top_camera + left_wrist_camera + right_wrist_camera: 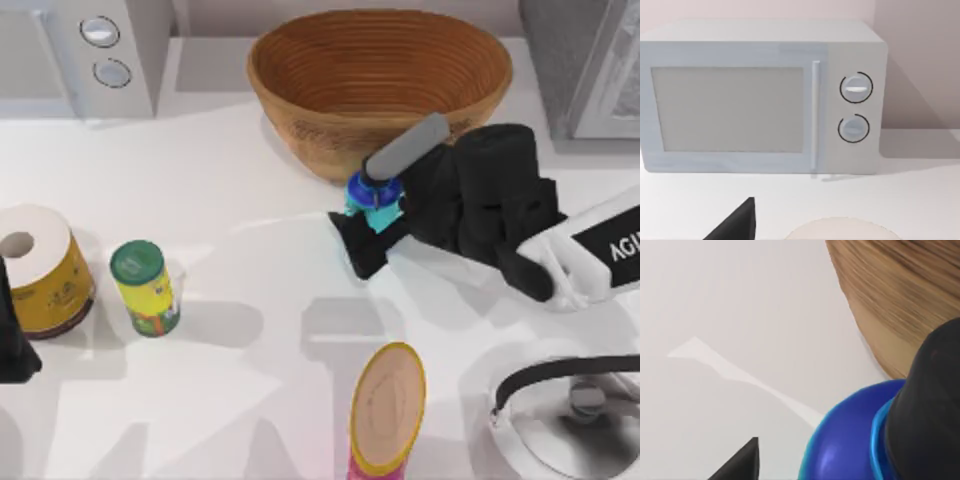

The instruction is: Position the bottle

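The right gripper (372,225) is sitting just in front of the woven basket (380,85), its fingers closing around the bottle (372,198), which is tilted between them with its dark cap toward the basket's near wall. In the right wrist view the bottle's (850,440) blue shoulder and black cap are lying right against the camera, the basket (890,295) just behind. The left gripper (12,345) is idling far from the basket, beside the paper roll (40,268).

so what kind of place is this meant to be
Probably a kitchen counter, in a simulation: a white microwave stands at the back, a woven basket beside it, and a yellow can and paper roll sit on the white table.
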Robot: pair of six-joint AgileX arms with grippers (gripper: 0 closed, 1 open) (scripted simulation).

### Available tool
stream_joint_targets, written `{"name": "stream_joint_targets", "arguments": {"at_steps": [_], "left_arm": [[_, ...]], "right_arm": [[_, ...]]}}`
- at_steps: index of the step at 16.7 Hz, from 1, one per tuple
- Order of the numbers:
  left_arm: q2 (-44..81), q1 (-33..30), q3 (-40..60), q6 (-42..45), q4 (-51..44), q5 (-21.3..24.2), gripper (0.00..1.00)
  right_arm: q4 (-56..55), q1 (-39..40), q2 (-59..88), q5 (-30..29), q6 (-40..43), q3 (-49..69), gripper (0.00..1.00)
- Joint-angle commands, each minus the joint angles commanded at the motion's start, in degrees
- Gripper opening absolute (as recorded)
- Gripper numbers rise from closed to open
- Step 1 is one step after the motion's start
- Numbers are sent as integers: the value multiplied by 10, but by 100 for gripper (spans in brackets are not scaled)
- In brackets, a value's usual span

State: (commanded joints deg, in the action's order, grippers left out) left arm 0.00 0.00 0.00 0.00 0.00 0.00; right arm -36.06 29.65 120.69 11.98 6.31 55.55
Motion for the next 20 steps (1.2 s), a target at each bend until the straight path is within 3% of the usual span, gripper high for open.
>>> {"name": "stream_joint_targets", "arguments": {"at_steps": [13, 20], "left_arm": [[0, 0, 0, 0, 0, 0, 100], [0, 0, 0, 0, 0, 0, 100]], "right_arm": [[0, 0, 0, 0, 0, 0, 2], [0, 0, 0, 0, 0, 0, 0]]}}
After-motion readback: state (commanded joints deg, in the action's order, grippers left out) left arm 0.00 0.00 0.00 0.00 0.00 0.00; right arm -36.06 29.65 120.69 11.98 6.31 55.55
